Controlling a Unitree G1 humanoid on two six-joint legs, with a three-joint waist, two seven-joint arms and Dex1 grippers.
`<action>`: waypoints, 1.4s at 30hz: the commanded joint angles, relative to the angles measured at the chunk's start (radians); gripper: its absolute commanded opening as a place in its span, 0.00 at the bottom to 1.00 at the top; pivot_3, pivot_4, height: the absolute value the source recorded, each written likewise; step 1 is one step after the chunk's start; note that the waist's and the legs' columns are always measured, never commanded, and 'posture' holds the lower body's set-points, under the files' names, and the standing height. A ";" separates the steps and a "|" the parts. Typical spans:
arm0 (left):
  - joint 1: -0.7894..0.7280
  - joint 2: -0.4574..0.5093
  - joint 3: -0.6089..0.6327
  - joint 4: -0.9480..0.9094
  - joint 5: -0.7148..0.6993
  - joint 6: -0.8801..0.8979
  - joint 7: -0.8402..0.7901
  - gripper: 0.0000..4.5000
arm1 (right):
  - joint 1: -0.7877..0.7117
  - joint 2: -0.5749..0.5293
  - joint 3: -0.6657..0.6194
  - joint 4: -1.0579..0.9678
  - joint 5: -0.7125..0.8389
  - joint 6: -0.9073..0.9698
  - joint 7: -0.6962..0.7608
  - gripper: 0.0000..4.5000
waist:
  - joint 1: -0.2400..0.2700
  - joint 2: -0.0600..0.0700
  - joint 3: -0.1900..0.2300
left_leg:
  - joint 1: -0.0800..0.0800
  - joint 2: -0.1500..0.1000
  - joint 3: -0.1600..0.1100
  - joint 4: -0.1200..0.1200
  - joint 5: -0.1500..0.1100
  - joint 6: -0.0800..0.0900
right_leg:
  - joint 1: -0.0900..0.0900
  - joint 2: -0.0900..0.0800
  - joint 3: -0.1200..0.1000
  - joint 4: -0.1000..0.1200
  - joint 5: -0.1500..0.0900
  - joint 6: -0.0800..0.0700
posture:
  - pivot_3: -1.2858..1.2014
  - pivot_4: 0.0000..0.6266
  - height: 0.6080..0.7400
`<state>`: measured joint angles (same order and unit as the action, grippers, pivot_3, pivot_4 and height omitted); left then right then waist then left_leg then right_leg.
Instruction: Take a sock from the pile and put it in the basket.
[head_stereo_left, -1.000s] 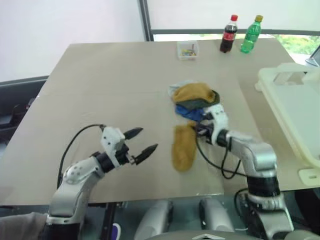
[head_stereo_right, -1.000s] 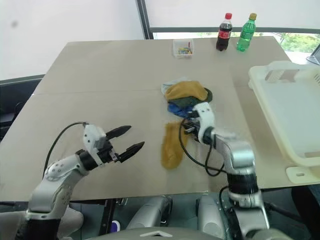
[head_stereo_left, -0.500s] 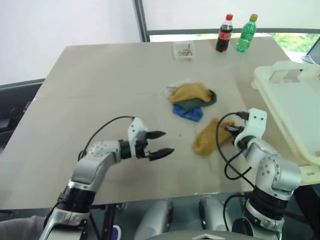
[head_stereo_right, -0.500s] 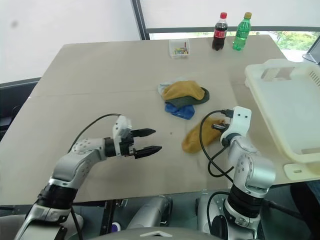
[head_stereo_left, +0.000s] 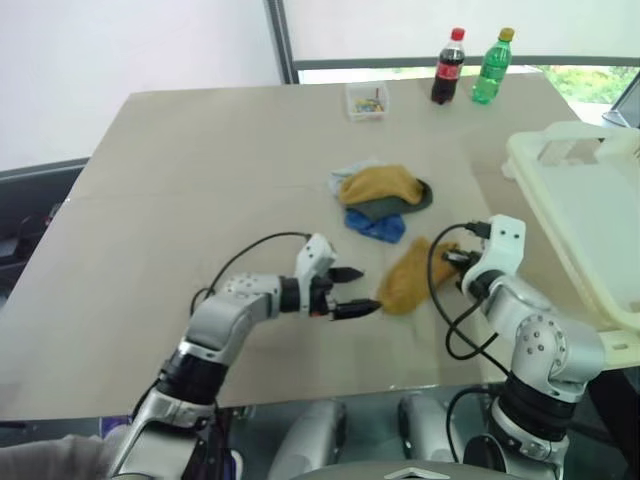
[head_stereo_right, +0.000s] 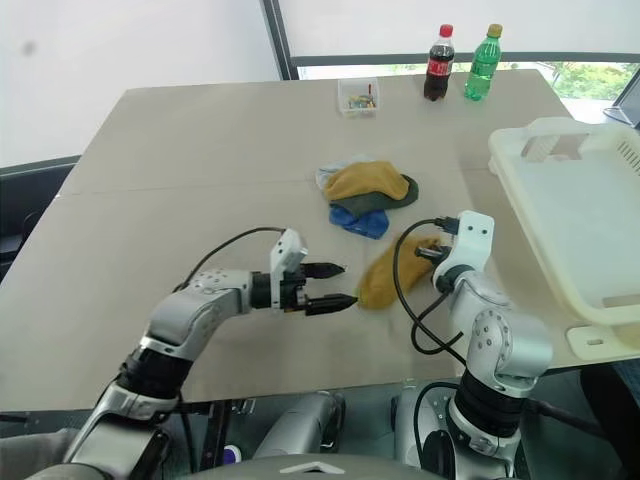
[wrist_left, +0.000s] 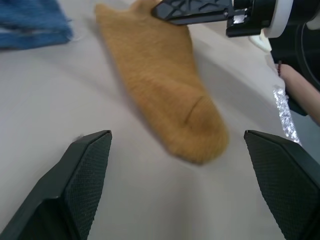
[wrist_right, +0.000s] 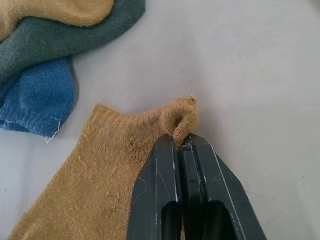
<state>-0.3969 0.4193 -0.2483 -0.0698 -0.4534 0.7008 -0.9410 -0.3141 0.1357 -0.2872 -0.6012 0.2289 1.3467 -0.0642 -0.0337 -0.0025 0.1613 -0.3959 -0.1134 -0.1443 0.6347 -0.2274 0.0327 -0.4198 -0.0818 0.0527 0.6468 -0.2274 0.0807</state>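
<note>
My right gripper (wrist_right: 182, 145) is shut on a folded edge of a mustard-yellow sock (head_stereo_left: 405, 280), which lies on the table just clear of the pile. The pile (head_stereo_left: 383, 198) of mustard, dark green, blue and pale socks sits mid-table beyond it. From the left, my left gripper (head_stereo_left: 365, 290) points at the sock's toe end, open, with its fingertips (wrist_left: 90, 165) just short of it and nothing held. The basket (head_stereo_right: 497, 150), a big cream-white bin, stands at the right edge of the table.
At the table's far side stand a small clear box (head_stereo_left: 367, 100), a cola bottle (head_stereo_left: 447, 67) and a green bottle (head_stereo_left: 495, 67). Black cables loop from both wrists over the tabletop. The table's near edge runs just under both arms.
The right gripper has dragged the mustard sock to the right, away from the pile. The left gripper has swung right across the table, up to the sock's free end. The head camera also shifted.
</note>
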 joint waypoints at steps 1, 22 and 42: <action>-0.036 -0.024 -0.024 -0.004 -0.004 0.064 0.017 0.72 | 0.078 0.110 0.049 -0.021 0.024 -0.014 -0.015 0.00 | -0.003 0.000 0.000 | 0.000 0.000 0.000 0.000 0.000 0.000 | 0.000 0.000 0.000 0.000 0.000 0.000 | 0.52 0.24 1.00; -0.140 0.108 -0.002 0.146 0.048 0.030 -0.106 0.01 | 0.209 -0.096 0.159 -0.191 0.177 0.055 0.123 0.00 | -0.008 0.000 -0.001 | 0.001 0.001 0.000 0.000 -0.002 0.003 | 0.000 0.001 0.001 0.000 0.000 0.000 | 0.52 0.24 1.00; -0.151 0.200 -0.006 0.208 0.114 -0.101 -0.234 0.00 | 0.239 -0.588 0.307 -0.201 0.152 -0.291 0.399 0.73 | -0.001 -0.001 0.000 | -0.001 0.001 -0.001 0.001 -0.002 0.003 | 0.000 0.000 -0.001 -0.001 0.000 0.001 | 0.52 0.24 1.00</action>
<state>-0.5349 0.6044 -0.2714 0.1360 -0.3482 0.6232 -1.1612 -0.0572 -0.4435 0.0248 -0.7763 0.3654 1.0888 0.3036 -0.0351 -0.0034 0.1613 -0.3966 -0.1127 -0.1450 0.6353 -0.2293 0.0359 -0.4194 -0.0815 0.0516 0.6459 -0.2276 0.0813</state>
